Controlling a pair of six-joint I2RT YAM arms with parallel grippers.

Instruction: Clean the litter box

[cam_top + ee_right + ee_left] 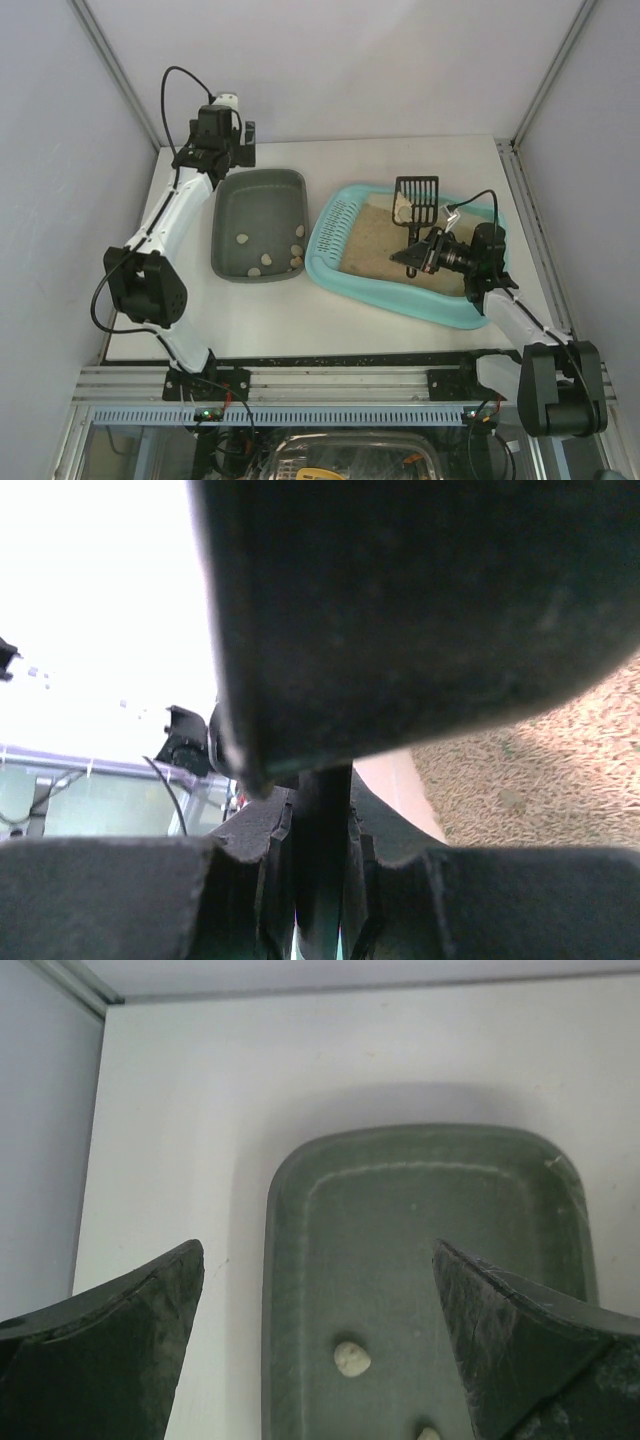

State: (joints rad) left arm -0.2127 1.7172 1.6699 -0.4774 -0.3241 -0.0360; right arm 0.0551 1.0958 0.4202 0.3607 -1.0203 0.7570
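— Litter box [395, 298] is sitting on the right half of the table [300, 330], turned a little askew, just beside the grey tray [228, 215]. Are you seeing where the right gripper [413, 262] is hanging?

— Over the sandy litter [370, 245], inside the rim. Its jaws are pinching the handle of the black scoop [416, 192], and the scoop's head is reaching towards the box's far wall. Something pale is showing in it; I can't tell what.

— And the other arm?

— The left gripper [318, 1247] is hovering over the far end of the grey tray, well apart from the litter box. Its jaws are standing wide apart, gripping nothing.

— Pale clumps [268, 262] are lying at the near end of that tray.

— Several, yes. The left wrist camera is catching two of them between the fingers [130, 1330].
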